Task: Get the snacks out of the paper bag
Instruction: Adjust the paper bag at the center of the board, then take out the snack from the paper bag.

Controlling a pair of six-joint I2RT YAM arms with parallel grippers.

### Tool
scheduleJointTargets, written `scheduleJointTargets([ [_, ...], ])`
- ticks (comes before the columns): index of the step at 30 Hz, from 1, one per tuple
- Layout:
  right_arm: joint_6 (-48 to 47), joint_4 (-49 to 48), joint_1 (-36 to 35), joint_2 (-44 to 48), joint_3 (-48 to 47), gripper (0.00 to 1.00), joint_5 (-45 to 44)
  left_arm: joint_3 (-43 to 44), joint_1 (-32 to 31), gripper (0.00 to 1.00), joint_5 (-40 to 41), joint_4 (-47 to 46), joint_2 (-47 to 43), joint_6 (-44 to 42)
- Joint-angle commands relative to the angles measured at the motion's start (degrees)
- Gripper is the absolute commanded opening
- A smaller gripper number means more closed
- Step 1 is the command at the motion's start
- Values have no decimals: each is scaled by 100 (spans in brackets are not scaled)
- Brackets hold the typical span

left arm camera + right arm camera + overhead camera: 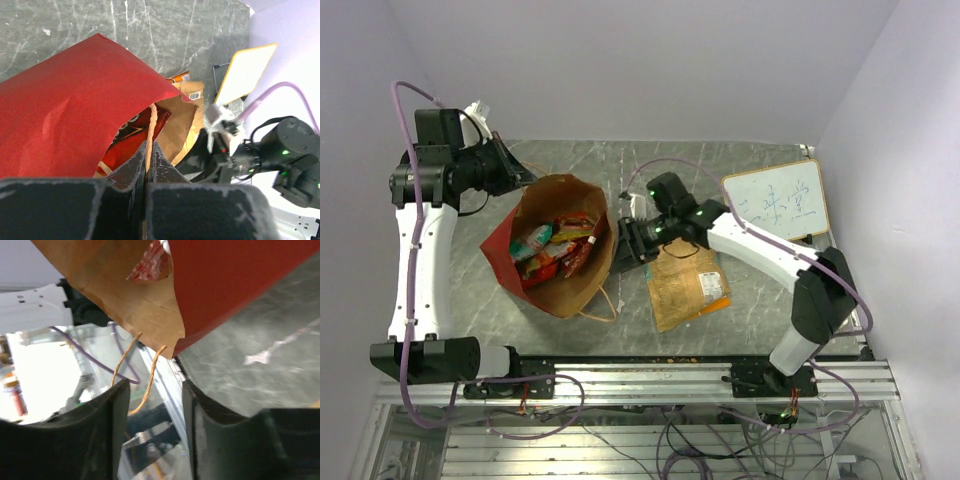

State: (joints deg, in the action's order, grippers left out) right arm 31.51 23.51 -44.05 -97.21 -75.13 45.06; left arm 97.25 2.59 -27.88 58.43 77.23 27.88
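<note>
Dark left fingers [135, 167] fill the bottom of the left wrist view, pressed together on the twine handle of the paper bag [75, 110], which runs up between their tips. From above, this bag [498, 255] sits left of the middle of the counter [750, 310], its mouth gaping upward, red outside and brown kraft inside. The clamped part is its far-left handle.

Within it lie the snacks [555, 250], a jumble of red, teal and orange packets against the bag's left inner wall. One brown packet [688, 290] lies flat on the counter just beside the bag's right side, partly under the right arm.

Over there the right fingers [120, 400] stand apart with nothing clamped. They hover at the bag's right rim, and whether they touch it cannot be told. In the right wrist view a corner of the bag hangs just beyond the gap, and a tan twine handle [151, 375] dangles down between them.

At the counter's far right corner lies a yellow framed whiteboard [775, 203], well apart from the bag.
</note>
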Motion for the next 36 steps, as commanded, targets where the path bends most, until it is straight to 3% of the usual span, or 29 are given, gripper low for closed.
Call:
scheduleJointTargets([
  [1,-1639,1789,237,544,-795,53,-1009,-54,6,7,-214,-160,-138,189],
  [4,-2843,2646,248,449,-1682,58,-1605,-12,15,7,-67,39,-121,181],
  [6,-3506,2504,211,614,-1787,60,-1680,4,14,7,-127,49,-96,230],
  [8,-3951,1609,0,987,-1477,71,-1829,-15,14,7,-207,2,-94,324],
  [10,-4444,963,-369,1189,-1248,90,-2057,-103,15,7,-290,-66,-111,454],
  [11,-4782,865,-551,1154,-1311,92,-1886,-146,18,7,-336,-95,-118,514],
  [16,-6143,1191,-881,463,-2267,91,-1309,-188,13,7,-406,-185,-83,624],
  [20,-7860,1202,-1055,353,-2131,89,-817,-36,15,7,-392,-196,24,635],
  [23,-8472,1036,-1153,136,-2182,86,-1075,-10,16,7,-364,-225,-14,685],
  [29,-9753,1596,-1210,-475,-2522,71,-1764,-253,18,7,-185,-385,-219,848],
  [36,-10375,1607,-1357,-862,-2550,68,-2726,-69,16,7,-76,-332,-143,852],
])
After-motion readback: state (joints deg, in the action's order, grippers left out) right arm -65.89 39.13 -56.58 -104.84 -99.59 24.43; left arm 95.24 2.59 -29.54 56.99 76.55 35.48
